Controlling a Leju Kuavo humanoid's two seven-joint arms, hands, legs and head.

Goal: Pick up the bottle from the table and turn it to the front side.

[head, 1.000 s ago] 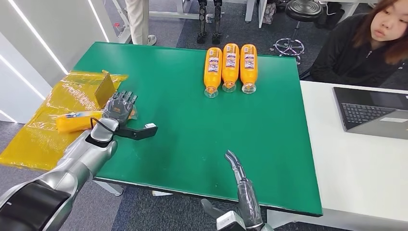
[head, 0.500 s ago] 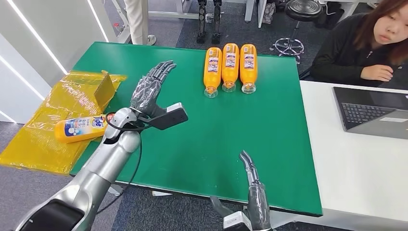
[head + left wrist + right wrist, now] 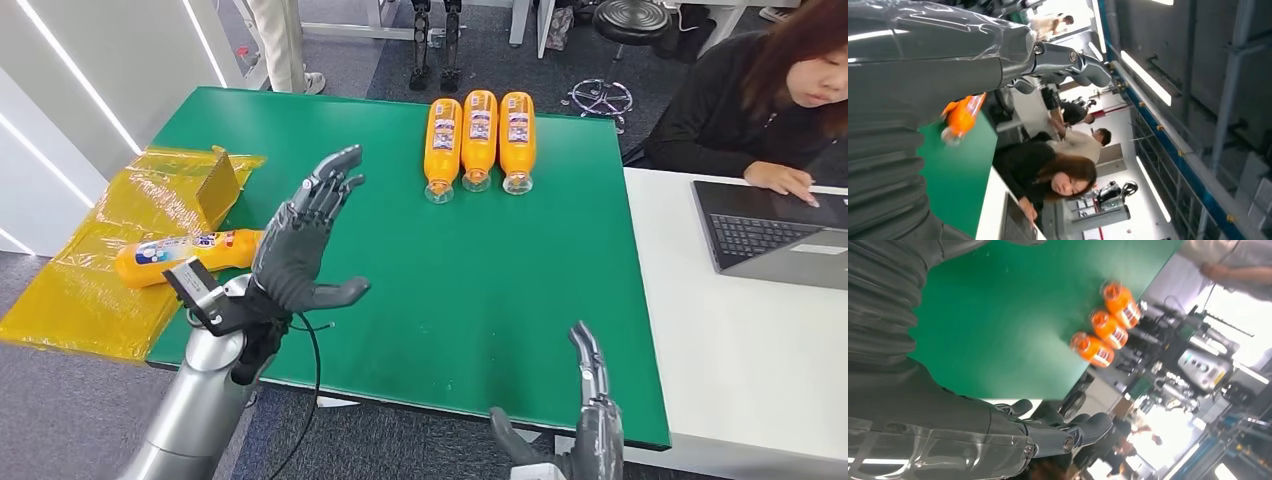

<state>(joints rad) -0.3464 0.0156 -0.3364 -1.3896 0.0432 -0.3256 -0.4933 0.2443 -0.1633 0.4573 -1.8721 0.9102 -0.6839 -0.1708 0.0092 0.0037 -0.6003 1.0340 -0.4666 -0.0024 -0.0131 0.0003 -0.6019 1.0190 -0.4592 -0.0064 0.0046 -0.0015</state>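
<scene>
One bottle: lying on yellow wrap at the counter's left edge, beside my left hand
My left hand: raised, fingers spread, empty
My right hand: fingers apart, empty

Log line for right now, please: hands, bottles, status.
left hand: raised over green table, holds nothing | right hand: near edge, holds nothing | three orange bottles: far side, lying | fourth bottle: yellow plastic sheet
</scene>
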